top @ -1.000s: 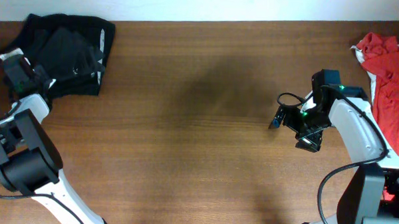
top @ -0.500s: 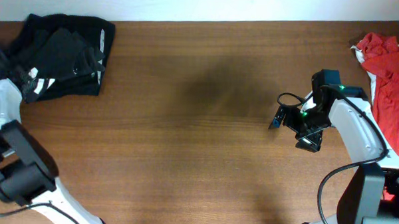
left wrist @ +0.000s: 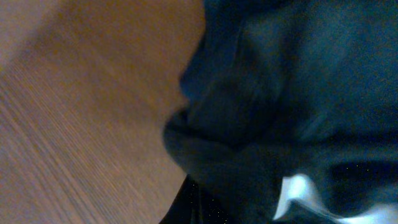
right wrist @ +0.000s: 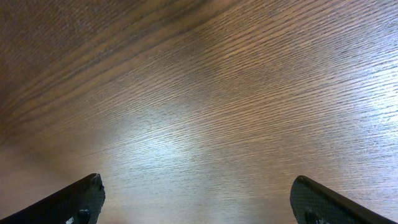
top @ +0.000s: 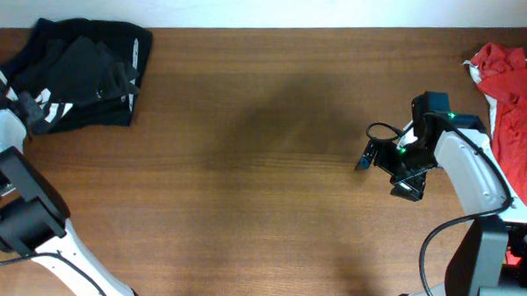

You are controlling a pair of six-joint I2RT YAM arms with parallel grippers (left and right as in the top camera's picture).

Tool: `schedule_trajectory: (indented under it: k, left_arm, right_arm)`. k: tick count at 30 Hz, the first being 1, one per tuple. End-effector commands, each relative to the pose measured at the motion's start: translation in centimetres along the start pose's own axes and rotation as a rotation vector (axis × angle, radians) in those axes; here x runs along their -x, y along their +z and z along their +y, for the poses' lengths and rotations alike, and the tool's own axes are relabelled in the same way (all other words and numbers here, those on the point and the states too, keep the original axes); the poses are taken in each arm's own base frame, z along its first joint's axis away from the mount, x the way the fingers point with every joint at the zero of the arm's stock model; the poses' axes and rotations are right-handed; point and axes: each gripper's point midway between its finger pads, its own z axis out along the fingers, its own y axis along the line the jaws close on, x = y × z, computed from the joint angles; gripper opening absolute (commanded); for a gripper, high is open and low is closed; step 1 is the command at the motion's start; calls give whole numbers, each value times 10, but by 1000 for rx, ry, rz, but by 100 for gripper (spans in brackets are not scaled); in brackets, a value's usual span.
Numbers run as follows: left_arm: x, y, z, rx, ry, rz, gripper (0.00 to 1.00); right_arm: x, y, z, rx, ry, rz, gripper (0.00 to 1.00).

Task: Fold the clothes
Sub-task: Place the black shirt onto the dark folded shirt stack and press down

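One dark T-shirt (top: 82, 71), bunched, long axis left-right.

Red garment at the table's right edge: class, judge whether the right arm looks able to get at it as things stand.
Probably yes. The right gripper hangs open over bare table, the red garment lies close beside that arm, and nothing shows between them in the overhead view.

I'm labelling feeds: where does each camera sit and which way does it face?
Overhead: above the table, facing straight down; left arm, right arm, dark shirt, red garment.
Left wrist: on the left arm, close against the shirt; no fingers visible.
Right wrist: on the right arm, facing down at bare table; two fingertips show.
Shared: the shirt, in overhead and left wrist.
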Motion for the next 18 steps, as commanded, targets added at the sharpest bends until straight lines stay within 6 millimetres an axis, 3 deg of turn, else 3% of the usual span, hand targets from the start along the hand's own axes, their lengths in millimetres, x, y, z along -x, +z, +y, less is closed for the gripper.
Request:
schedule_trajectory:
  k: [1, 2, 3, 5, 6, 7, 9, 11, 13, 15, 17, 18]
  left_arm:
    - [22, -26, -6, -11, 34, -43, 0]
    - [44, -51, -9, -20, 11, -102, 0]
    - [81, -103, -17, -45, -53, -212, 0]
    - [121, -173, -36, -97, -80, -362, 0]
    - [131, -193, -53, -127, -67, -411, 0]
    - [132, -196, -69, -151, -50, -419, 0]
    - [118, -172, -96, -179, -18, -376, 0]
    - [92, -123, -117, -218, 34, -295, 0]
    - [45, -58, -131, -214, 152, -174, 1]
    - [1, -15, -134, -202, 235, -64, 9]
    - [5, -19, -134, -202, 234, -70, 10]
    - [30, -43, -133, -206, 216, -130, 14]
  right_arm:
    - [3, -5, 1, 0, -6, -22, 99]
    - [3, -5, 1, 0, -6, -22, 99]
    - [3, -5, 0, 0, -5, -22, 99]
    - [3, -5, 1, 0, -6, -22, 99]
    - [3, -5, 0, 0, -5, -22, 99]
    - [3, -5, 0, 0, -5, -22, 99]
    - [3, -5, 1, 0, -6, -22, 99]
    - [3, -5, 1, 0, -6, -22, 99]
    - [3, -5, 1, 0, -6, -22, 99]
    - [3, -5, 1, 0, -6, -22, 99]
    - [3, -5, 0, 0, -5, -22, 99]
    - [3, -5, 1, 0, -6, -22, 99]
